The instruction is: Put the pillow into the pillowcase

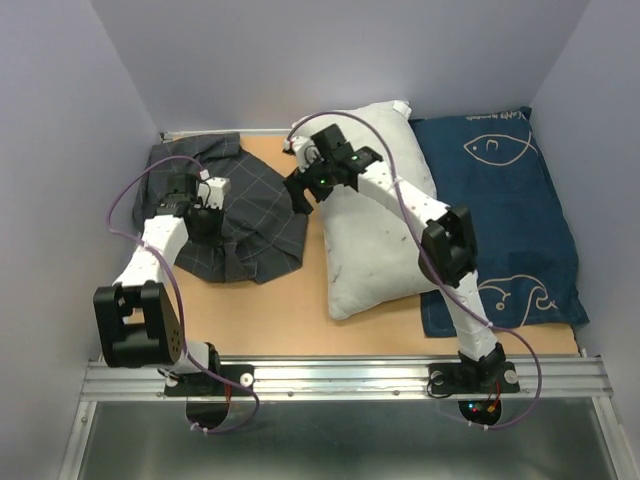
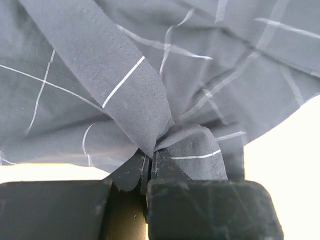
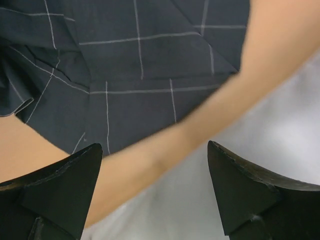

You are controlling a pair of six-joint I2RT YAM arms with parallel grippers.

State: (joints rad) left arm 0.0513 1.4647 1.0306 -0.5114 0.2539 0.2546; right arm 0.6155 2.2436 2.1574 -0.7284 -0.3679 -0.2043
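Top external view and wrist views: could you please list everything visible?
pillow: one, white with dark specks, mid-table
pillowcase: one, dark grey with light grid, crumpled left of the pillow
fish-print cloth: one, navy with white drawings, right of the pillow
table: one, tan, beneath everything
left arm: one, white and black, over the pillowcase
right arm: one, white and black, across the pillow
left fingers: two, black, shut on a pillowcase fold
right fingers: two, black, open by the pillowcase edge

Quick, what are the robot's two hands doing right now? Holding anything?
Left gripper: closed, pinching the pillowcase.
Right gripper: open, holding nothing.
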